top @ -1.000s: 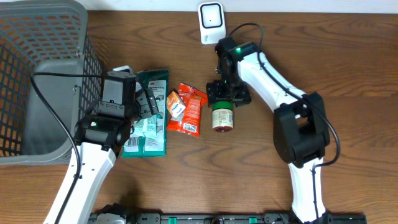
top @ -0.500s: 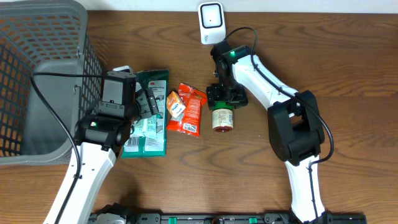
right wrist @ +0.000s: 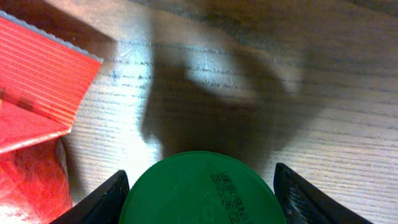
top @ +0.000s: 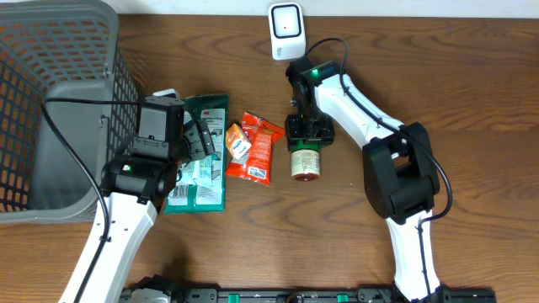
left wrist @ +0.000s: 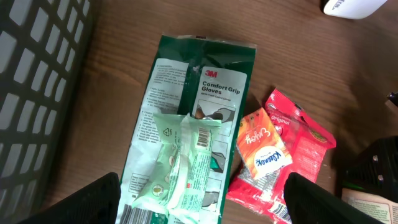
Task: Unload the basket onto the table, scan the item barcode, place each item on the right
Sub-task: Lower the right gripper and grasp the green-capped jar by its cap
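- Wooden table (top: 488, 101): scan not done yet, I judge; lifting and presenting remain.
- Basket (top: 50, 84): beside left gripper (left wrist: 205, 199), which hangs wide open, empty, above gloves (left wrist: 186, 112).
- Jar (top: 305, 164): between fingers of right gripper (right wrist: 200, 186); they grip it by the lid.
- Scanner (top: 285, 25): beyond right gripper, apart.

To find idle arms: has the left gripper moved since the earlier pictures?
No. The left gripper hangs over the green glove packet, at the same distance from the grey basket as before.
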Tool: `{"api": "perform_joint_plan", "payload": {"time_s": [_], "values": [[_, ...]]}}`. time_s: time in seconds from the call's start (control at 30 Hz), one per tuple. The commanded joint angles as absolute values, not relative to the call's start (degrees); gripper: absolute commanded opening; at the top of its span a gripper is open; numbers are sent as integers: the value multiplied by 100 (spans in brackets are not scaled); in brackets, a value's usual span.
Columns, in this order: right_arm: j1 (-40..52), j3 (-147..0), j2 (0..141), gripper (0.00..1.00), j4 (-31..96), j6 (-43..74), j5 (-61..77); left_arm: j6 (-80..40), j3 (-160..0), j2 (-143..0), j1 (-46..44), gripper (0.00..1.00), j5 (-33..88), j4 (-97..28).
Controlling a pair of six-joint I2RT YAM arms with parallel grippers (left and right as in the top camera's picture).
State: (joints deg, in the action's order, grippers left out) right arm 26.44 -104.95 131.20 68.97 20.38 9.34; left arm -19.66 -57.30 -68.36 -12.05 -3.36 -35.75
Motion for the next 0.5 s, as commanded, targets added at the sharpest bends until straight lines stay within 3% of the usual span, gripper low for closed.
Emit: {"api": "perform_joint_plan", "payload": {"time_s": [0.0, 0.3, 0.47], "values": [[2657, -10575, 12696, 58, 7000, 1909, 906, -1977, -5841, -6816, -1186, 84, -346, -3575], [2668, -10569, 12300, 53, 7443, 1835, 705, -1977, -5841, -6816, -1186, 84, -349, -3573], [2738, -10562, 12300, 55, 7588, 1837, 392, -1977, -5841, -6816, -1186, 84, -349, -3575]]}}
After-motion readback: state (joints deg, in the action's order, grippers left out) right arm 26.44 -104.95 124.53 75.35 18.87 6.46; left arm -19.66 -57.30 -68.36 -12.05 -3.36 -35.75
